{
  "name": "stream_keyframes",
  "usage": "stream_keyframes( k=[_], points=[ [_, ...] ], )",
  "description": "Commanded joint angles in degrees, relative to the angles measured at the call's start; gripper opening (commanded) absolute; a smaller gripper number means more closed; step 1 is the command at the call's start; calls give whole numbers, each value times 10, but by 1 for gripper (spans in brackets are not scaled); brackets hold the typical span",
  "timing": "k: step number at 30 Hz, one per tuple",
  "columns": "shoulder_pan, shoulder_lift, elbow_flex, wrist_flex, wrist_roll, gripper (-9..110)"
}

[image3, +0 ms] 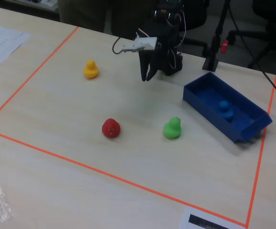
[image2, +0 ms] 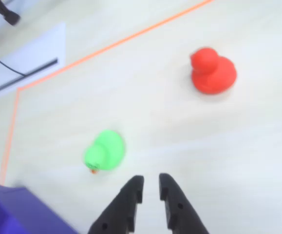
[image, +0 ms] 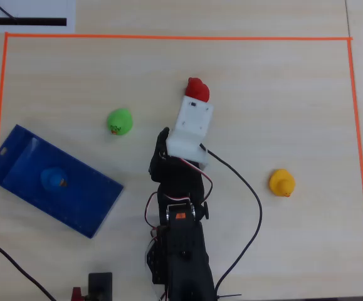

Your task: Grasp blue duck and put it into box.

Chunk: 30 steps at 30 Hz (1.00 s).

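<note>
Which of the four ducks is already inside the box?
The blue duck: it sits in the blue box. The green duck, red duck and yellow duck are out on the table.

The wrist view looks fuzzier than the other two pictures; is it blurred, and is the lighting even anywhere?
Wrist view: soft throughout, the green duck and red duck have smeared edges, and the blue box corner is hazy. Overhead view: sharper, evenly lit, with faint shadows. Fixed view: crisp, with a soft shadow beneath the gripper and the blue duck dim inside the box.
</note>
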Motion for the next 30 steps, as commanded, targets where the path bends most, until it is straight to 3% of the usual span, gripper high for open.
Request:
stream_keyframes(
  k=[1,7,14,30],
  points=[
    [17,117,123,-2,-26,0],
    [21,158,209,92,-85,0],
    [10,159,215,289,-139,0],
    [22,159,216,289,-113,1]
  ],
)
